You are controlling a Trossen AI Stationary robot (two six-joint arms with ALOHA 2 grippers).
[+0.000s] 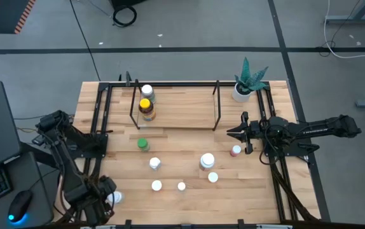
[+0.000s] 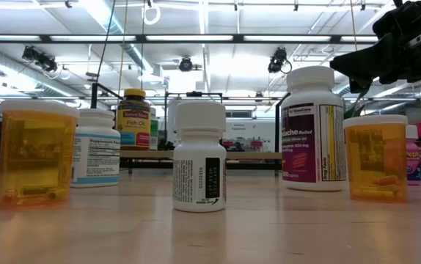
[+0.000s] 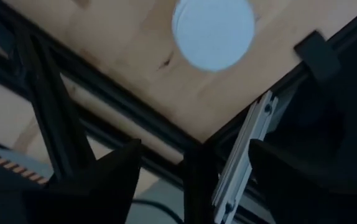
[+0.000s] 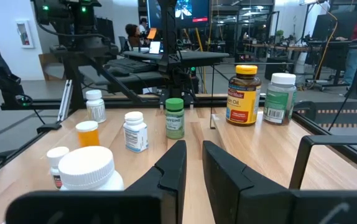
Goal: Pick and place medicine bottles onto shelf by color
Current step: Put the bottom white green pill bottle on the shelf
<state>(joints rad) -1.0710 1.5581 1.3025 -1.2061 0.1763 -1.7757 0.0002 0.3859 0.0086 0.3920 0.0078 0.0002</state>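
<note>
On the low light-wood shelf framed by black rods (image 1: 182,108), at the desk's twelve o'clock, stand a yellow-capped amber bottle (image 1: 146,108) and a white-capped bottle (image 1: 147,91). Green-capped (image 1: 143,145), pink-bodied (image 1: 235,151) and white-capped ones dot the wooden desk (image 1: 189,159). Left hand (image 1: 106,202), seven o'clock, gapes wide over a white cap (image 3: 213,31). Right hand (image 1: 232,132), three o'clock, is pinched together, empty.

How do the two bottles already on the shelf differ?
The yellow-capped bottle has a yellow label reading fish oil; the white-capped bottle has a green body. On the shelf the yellow-capped one stands nearer the front edge, the white-capped one behind it. Both stand upright, close together.
</note>
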